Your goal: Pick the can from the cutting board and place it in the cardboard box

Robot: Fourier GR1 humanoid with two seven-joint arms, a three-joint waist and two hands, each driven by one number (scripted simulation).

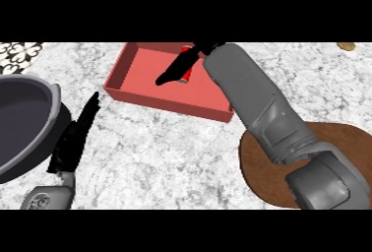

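Note:
The red open box sits at the top centre of the counter. My right forearm reaches over its right wall, and my right hand hangs inside the box with its fingers stretched down-left, nearly straight. The red can shows as a narrow strip along the right side of those fingers, inside the box, partly hidden by the hand. I cannot tell whether it rests on the box floor. The round brown cutting board lies at the lower right, bare where it shows and partly under my forearm. My left hand rests open at the left.
A large dark grey pot stands at the left edge, close to my left hand. A patterned tile patch is at the top left corner. A small brown object lies at the top right. Marble counter spreads between box and board.

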